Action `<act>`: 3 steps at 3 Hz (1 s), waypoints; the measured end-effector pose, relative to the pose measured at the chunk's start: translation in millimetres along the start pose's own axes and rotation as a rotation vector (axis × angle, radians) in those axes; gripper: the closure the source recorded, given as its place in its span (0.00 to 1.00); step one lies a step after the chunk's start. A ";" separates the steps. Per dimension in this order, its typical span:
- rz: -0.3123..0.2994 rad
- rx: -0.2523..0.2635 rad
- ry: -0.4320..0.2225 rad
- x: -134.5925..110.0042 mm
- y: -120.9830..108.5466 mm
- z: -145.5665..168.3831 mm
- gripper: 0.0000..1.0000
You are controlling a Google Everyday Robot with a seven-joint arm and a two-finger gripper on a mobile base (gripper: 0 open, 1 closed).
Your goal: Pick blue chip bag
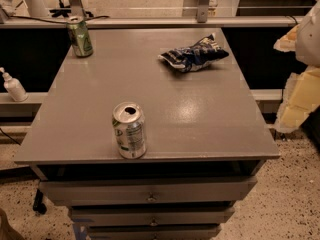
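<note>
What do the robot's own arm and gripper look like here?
Only a slice shows at the right edge, beside the table. The gripper is made of pale cream-yellow, blocky pieces with uneven edges, below a whitish, rounded arm section. No cables or markings are visible.

The table [210,134] carries a bag [194,55] near its far right corner, a green can [80,36] at the far left corner, and a silver can [129,130] by the near edge. My gripper [299,96] hangs beyond the right edge.
</note>
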State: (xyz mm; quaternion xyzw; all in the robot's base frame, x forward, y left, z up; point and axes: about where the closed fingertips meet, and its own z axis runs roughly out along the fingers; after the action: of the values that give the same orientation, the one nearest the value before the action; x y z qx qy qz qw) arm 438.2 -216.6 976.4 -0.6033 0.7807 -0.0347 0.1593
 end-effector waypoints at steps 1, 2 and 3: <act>0.000 0.000 0.000 0.0 0.0 0.0 0.00; -0.008 0.050 -0.034 0.9 -14.8 13.8 0.00; -0.004 0.115 -0.065 3.6 -46.8 33.3 0.00</act>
State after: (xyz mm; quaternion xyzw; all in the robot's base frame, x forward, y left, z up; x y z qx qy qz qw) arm 490.6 -228.1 955.7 -0.5957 0.7705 -0.0604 0.2189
